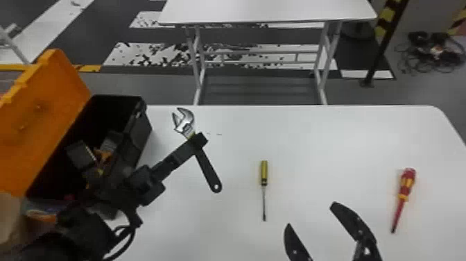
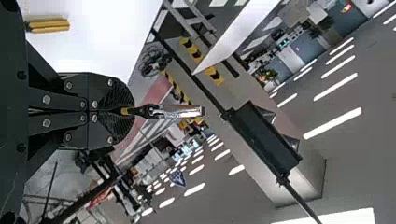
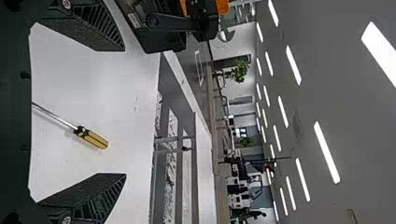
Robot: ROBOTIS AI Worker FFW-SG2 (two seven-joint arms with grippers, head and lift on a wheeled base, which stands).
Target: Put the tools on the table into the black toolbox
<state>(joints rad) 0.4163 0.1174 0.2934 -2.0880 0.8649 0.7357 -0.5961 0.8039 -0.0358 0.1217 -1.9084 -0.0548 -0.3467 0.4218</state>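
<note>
One adjustable wrench [image 1: 207, 170] was gripped between the closed fingers of the left end effector [image 1: 198, 139], held above the tabletop [image 1: 312, 139] just to the right of the toolbox; its silver head pointed toward the far edge in the head view, and its black handle slanted back and to the right. The black toolbox [image 1: 139, 133] stood at the left with its orange lid [image 1: 45, 104] open; its inside was dark and partly behind the arm, so its contents were hard to make out. A yellow-handled screwdriver [image 1: 264, 171] lay near the middle of the tabletop; a red and yellow screwdriver [image 1: 406, 184] lay at the right. The right end effector [image 1: 311, 215] was empty, its fingers spread wide, between the two screwdrivers and nearer the robot; another white table [image 1: 270, 10] stood beyond.
</note>
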